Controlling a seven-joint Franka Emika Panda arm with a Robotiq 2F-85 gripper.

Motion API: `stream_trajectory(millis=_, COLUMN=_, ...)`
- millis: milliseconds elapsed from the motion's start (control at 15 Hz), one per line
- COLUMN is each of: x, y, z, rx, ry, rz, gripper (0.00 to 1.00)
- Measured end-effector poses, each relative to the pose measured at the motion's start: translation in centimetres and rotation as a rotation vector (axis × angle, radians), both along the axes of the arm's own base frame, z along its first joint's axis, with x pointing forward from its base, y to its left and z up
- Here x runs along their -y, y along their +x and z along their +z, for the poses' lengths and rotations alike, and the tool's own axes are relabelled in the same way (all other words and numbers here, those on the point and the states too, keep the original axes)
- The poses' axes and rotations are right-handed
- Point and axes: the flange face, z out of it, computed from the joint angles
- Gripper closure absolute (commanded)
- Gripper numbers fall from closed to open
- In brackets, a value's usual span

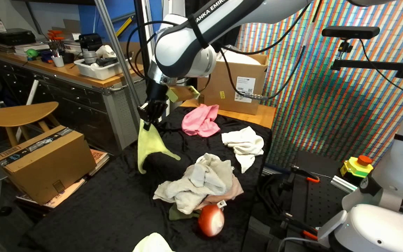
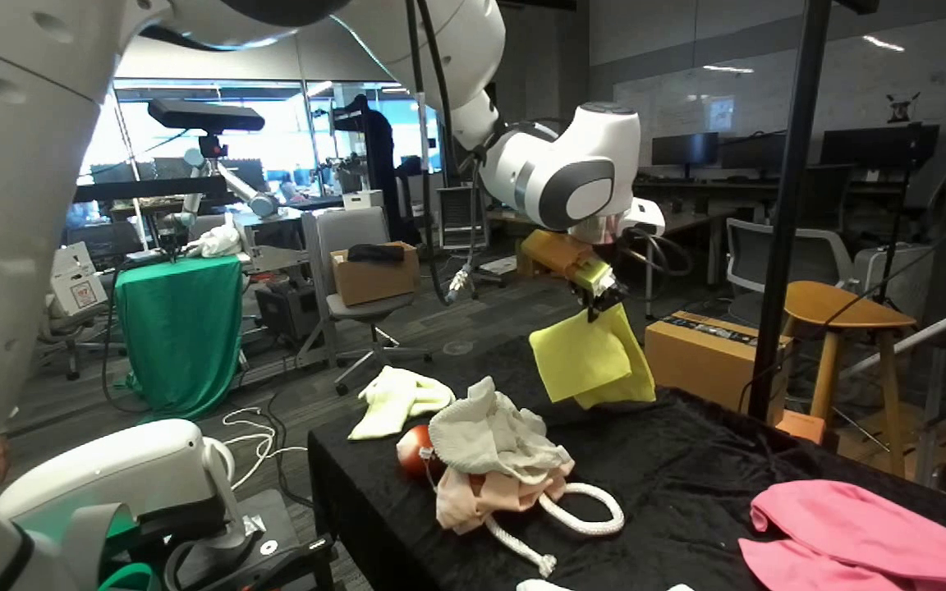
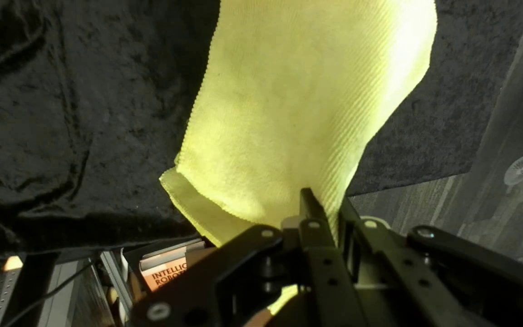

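My gripper [image 3: 327, 202] is shut on a yellow cloth [image 3: 298, 100], its fingers pinching a ribbed fold. In both exterior views the cloth [image 1: 149, 141] hangs from the gripper [image 2: 594, 313] over the far side of the black-covered table [image 1: 110, 199], corners drooping. Whether its lowest part touches the table I cannot tell. Nearer the robot base lies a heap: a grey cloth [image 2: 493, 435] over a peach cloth [image 2: 481, 497], with a white rope [image 2: 604, 515] sticking out. A red and white round object [image 1: 211, 220] sits beside the heap, and a dark green piece [image 1: 180, 213] shows under it.
Also on the table are a pink cloth [image 1: 201, 120], a white cloth [image 1: 247, 143] and a pale yellow cloth [image 2: 399, 398]. A large cardboard box [image 1: 219, 87] stands at one end. Past the table are another box [image 1: 47, 164], a wooden stool [image 2: 842, 308] and a black post [image 2: 789, 205].
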Motion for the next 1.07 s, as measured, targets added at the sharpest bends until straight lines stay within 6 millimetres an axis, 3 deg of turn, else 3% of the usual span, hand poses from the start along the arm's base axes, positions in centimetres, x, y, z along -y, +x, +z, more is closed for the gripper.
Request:
stream_trajectory(millis=333, x=0.8, y=-6.5, z=-0.7, rx=-0.023, ry=-0.019, rz=0.0, gripper=0.91)
stream_trajectory(millis=867, x=3.6, y=-19.8, z=-1.0, rx=-0.069, ry=-0.025, rz=0.097, gripper=0.92)
stream_trajectory(millis=1067, x=3.5, y=-21.3, z=-2.0, rx=-0.029, ry=-0.071, rz=0.111, gripper=0.94)
